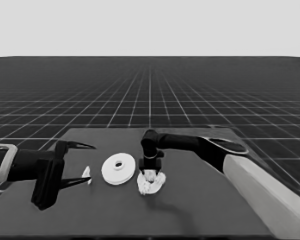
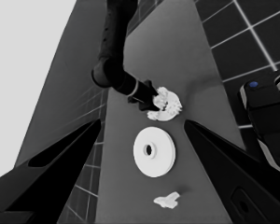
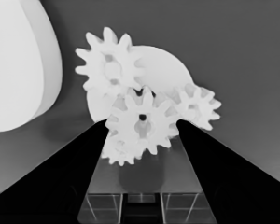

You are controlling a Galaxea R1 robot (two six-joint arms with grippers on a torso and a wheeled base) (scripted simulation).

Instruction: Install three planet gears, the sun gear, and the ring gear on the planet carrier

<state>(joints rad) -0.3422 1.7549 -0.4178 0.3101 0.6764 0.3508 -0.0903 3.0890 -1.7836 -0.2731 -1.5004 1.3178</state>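
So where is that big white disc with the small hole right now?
The larger round part lies flat mid-table in the head view, between the thin white piece and the gear-covered smaller round part.

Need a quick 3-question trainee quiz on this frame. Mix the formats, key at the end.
1. True or false: the larger round part already sits on top of the gears.
2. The right gripper is over: A) a bare part of the table, B) the smaller round part carrying the gears, C) the larger round part.
3. Which part lies by the waiting left gripper at the table's left end?

Key:
1. False. It lies flat on the table, beside the smaller round part.
2. B.
3. The thin white piece, not held.
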